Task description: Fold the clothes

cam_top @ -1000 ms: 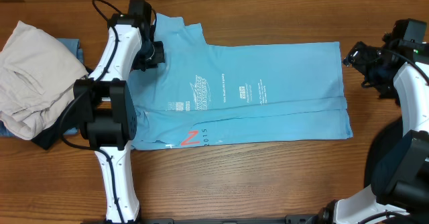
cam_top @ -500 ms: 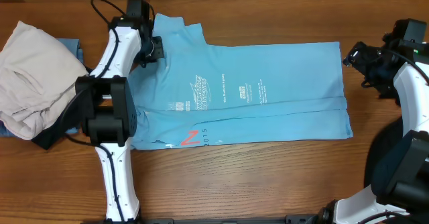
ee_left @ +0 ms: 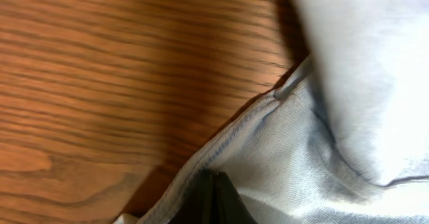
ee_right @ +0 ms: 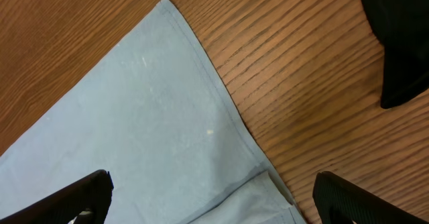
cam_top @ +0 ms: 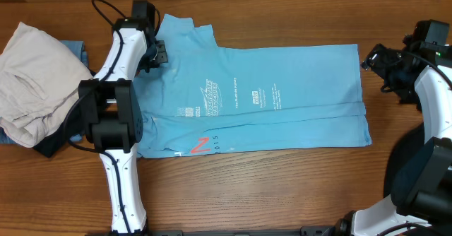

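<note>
- Writing: the T-shirt point(cam_top: 282, 102) carries white print across its chest, too small to read. The one legible piece is "2015", near the lower edge of the shirt in the overhead view, just beside a red-orange mark point(cam_top: 200, 146) shaped like an N.
- Task's thing: the one light sky-blue T-shirt lies spread flat in the middle of the overhead frame on the wooden table point(cam_top: 282, 193). Its neck end is toward the left, its hem toward the right, and a long crease runs along its lower part.
- Other clothes: a pile sits at the left edge of the overhead frame. An off-white garment point(cam_top: 35, 73) is on top, a blue one point(cam_top: 76, 49) shows behind it and a black one point(cam_top: 48, 145) shows beneath its lower edge, so three can be counted by colour.
- Left gripper point(cam_top: 152, 51): at the upper left of the shirt, by the sleeve. Its fingers point(ee_left: 209, 198) are clenched together right at the stitched cloth edge in the left wrist view. Whether fabric is caught between them cannot be told.
- Right gripper point(cam_top: 378, 58): at the right of the overhead frame, just beyond the shirt's upper right corner. It is released, with its two fingertips point(ee_right: 74, 196) spread wide to either side of that corner in the right wrist view, holding nothing.
- Arms: two.
</note>
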Tool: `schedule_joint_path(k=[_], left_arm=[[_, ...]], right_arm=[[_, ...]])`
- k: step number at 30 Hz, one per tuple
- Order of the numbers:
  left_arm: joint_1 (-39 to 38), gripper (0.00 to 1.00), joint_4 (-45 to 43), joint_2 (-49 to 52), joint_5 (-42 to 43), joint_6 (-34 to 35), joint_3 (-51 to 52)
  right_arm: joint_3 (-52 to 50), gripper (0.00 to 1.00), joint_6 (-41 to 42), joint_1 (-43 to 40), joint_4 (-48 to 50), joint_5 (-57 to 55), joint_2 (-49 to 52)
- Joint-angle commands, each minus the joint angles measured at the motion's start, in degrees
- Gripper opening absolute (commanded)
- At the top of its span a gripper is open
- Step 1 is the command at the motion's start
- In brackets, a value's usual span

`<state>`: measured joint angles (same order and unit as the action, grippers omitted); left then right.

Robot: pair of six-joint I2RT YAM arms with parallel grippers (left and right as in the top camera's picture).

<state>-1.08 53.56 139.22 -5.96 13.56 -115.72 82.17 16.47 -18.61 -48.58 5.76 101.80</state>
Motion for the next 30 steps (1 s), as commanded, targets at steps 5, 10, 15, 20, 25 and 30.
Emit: schedule_joint_path(k=[5, 10, 15, 20, 25, 30], left_arm=[[1.2, 0.04, 6.4, 2.1, 1.2, 5.6, -6.9], [2.0, 0.04, 9.1, 2.1, 0.3, 7.5, -9.1], [2.1, 0.04, 6.7, 1.7, 5.6, 7.0, -9.3], [2.1, 0.04, 2.6, 1.8, 10.2, 5.7, -9.2], [2.1, 0.04, 1.7, 2.8, 10.5, 5.7, -9.1], [1.7, 0.04, 1.4, 4.9, 10.4, 5.6, -8.8]], right_arm=[[1.4, 1.0, -0.2, 0.3, 0.3, 0.4, 0.0], [1.4, 1.0, -0.2, 0.3, 0.3, 0.4, 0.0], [1.4, 1.0, -0.2, 0.3, 0.3, 0.4, 0.0], [1.4, 1.0, -0.2, 0.3, 0.3, 0.4, 0.0], [1.4, 1.0, -0.2, 0.3, 0.3, 0.4, 0.0], [1.4, 1.0, -0.2, 0.3, 0.3, 0.4, 0.0]])
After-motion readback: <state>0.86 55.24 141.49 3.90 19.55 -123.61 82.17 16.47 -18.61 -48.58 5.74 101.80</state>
